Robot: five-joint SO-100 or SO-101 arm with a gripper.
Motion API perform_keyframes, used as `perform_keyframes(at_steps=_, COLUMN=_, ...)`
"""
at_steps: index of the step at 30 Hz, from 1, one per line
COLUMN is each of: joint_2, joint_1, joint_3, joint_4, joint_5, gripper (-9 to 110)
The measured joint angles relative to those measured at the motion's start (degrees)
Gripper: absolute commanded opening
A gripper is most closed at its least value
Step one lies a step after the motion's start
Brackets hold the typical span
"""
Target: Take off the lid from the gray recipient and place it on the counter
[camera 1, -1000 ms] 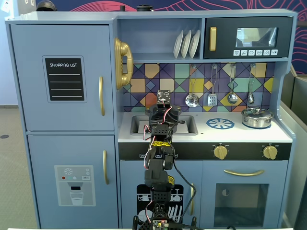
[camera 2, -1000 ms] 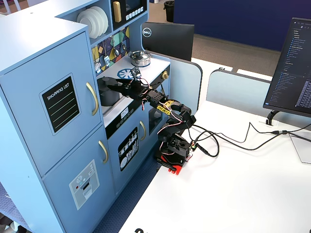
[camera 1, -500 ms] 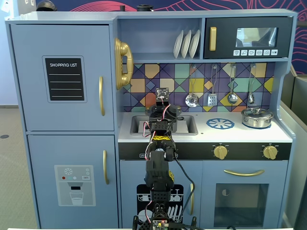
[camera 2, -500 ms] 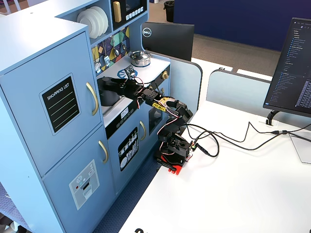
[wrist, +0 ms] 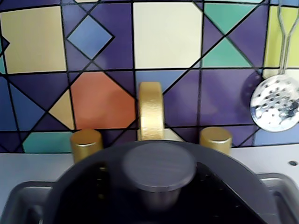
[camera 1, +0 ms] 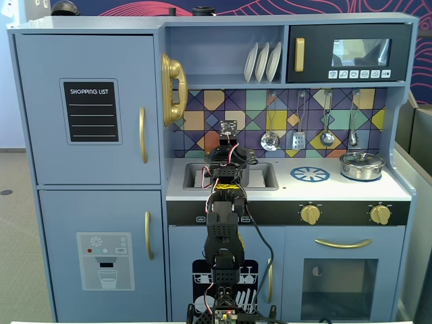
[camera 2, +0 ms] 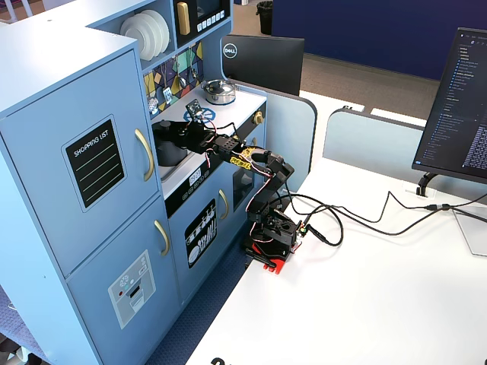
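Note:
The dark-gray lid (wrist: 159, 163) fills the bottom of the wrist view, its round knob in the middle. It lies over the sink (wrist: 18, 200). My gripper (wrist: 159, 189) is right at it, with a black jaw close on each side of the knob; the jaws are too dark and blurred to show whether they grip it. In both fixed views the gripper (camera 1: 227, 156) (camera 2: 183, 135) reaches over the sink of the white counter (camera 1: 287, 190). The gray recipient (camera 2: 167, 146) stands in the sink. The arm hides it in the front fixed view.
A gold faucet (wrist: 150, 109) and two gold taps (wrist: 86, 143) stand just behind the lid. A shiny silver pot (camera 1: 362, 165) sits at the counter's right, next to the blue burner ring (camera 1: 310, 174). Utensils (camera 1: 270, 140) hang on the tiled wall.

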Motion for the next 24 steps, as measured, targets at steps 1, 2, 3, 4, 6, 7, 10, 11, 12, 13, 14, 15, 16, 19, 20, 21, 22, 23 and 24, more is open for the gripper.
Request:
perform_keyframes(at_steps=1, joint_2=-0.44, joint_1=0.0, joint_3=-0.35, joint_4=-0.26, joint_5=0.35, gripper=0)
perform_keyframes(at_steps=2, joint_2=-0.79, joint_1=-0.09, joint_3=-0.53, joint_4=-0.53, joint_5=0.88, gripper=0)
perform_keyframes(at_steps=3, joint_2=-0.97, joint_1=-0.09, joint_3=-0.7, joint_4=-0.88, joint_5=1.14, gripper=0)
perform_keyframes(at_steps=4, joint_2=-1.05, joint_1=-0.09, joint_3=-0.7, joint_4=-1.23, joint_5=1.41, gripper=0)
perform_keyframes(at_steps=6, joint_2=-1.32, joint_1=-0.09, joint_3=-0.7, joint_4=-2.37, joint_5=1.67, gripper=0)
perform_keyframes(at_steps=7, joint_2=-1.32, joint_1=-0.09, joint_3=-0.7, joint_4=-2.81, joint_5=1.67, gripper=0)
perform_keyframes(at_steps=10, joint_2=-1.32, joint_1=-0.09, joint_3=-0.62, joint_4=-3.69, joint_5=1.58, gripper=0)
perform_keyframes(at_steps=11, joint_2=-1.32, joint_1=-0.09, joint_3=-0.7, joint_4=-3.96, joint_5=1.49, gripper=0)
perform_keyframes(at_steps=12, joint_2=-1.32, joint_1=-0.09, joint_3=-0.97, joint_4=-4.13, joint_5=1.23, gripper=0)
perform_keyframes(at_steps=13, joint_2=-1.32, joint_1=-0.09, joint_3=-1.23, joint_4=-4.39, joint_5=0.88, gripper=0)
perform_keyframes(at_steps=14, joint_2=-1.32, joint_1=0.0, joint_3=-1.32, joint_4=-4.39, joint_5=0.35, gripper=0)
perform_keyframes(at_steps=15, joint_2=-1.23, joint_1=0.0, joint_3=-1.58, joint_4=-4.39, joint_5=0.09, gripper=0)
perform_keyframes(at_steps=16, joint_2=-1.05, joint_1=0.0, joint_3=-1.67, joint_4=-4.39, joint_5=-0.18, gripper=0)
perform_keyframes(at_steps=19, joint_2=0.18, joint_1=0.09, joint_3=-1.67, joint_4=-4.39, joint_5=-1.05, gripper=0)
perform_keyframes(at_steps=20, joint_2=0.7, joint_1=0.26, joint_3=-1.67, joint_4=-4.31, joint_5=-1.23, gripper=0)
perform_keyframes(at_steps=21, joint_2=1.32, joint_1=0.53, joint_3=-1.67, joint_4=-4.13, joint_5=-1.32, gripper=0)
perform_keyframes(at_steps=22, joint_2=1.85, joint_1=1.05, joint_3=-1.85, joint_4=-3.78, joint_5=-1.49, gripper=0)
perform_keyframes(at_steps=23, joint_2=2.29, joint_1=1.58, joint_3=-2.2, joint_4=-3.34, joint_5=-1.58, gripper=0)
perform_keyframes(at_steps=24, joint_2=2.81, joint_1=2.29, joint_3=-2.64, joint_4=-2.64, joint_5=-1.76, gripper=0)
